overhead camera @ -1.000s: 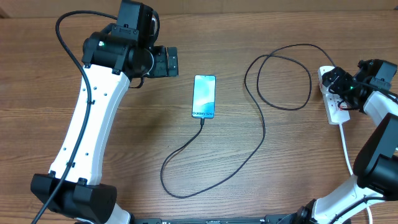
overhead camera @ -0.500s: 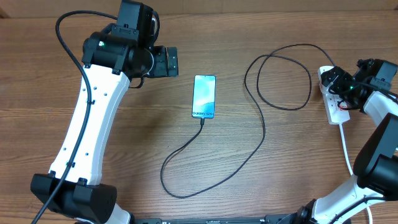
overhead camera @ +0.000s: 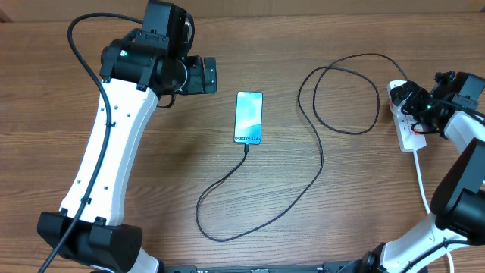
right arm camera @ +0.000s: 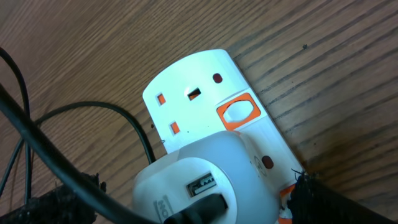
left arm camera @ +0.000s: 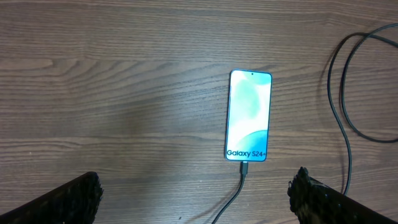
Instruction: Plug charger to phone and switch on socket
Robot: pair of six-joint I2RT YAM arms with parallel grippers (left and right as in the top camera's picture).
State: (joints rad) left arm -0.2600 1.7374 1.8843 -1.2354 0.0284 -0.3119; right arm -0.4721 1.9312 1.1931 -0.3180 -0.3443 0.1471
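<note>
The phone (overhead camera: pixel 248 117) lies face up mid-table, its light-blue screen lit. The charger (overhead camera: pixel 321 163), a thin black cable, has its tip in the phone's near end (left arm camera: pixel 244 168). From there it loops across the table to the socket (overhead camera: pixel 413 136), a white strip at the right edge. My left gripper (overhead camera: pixel 204 76) hovers open to the left of the phone (left arm camera: pixel 249 115), touching nothing. My right gripper (overhead camera: pixel 411 102) is open over the socket (right arm camera: pixel 199 81), straddling a white adapter (right arm camera: pixel 205 180) that holds the black plug (right arm camera: pixel 211 206). Its right fingertip (right arm camera: pixel 311 193) sits by an orange switch (right arm camera: pixel 285 194).
A second orange switch (right arm camera: pixel 238 112) sits beside the socket's free outlet. The strip's white cord (overhead camera: pixel 421 178) runs toward the near table edge. The cable's slack forms a wide loop (overhead camera: pixel 220 236) in front of the phone.
</note>
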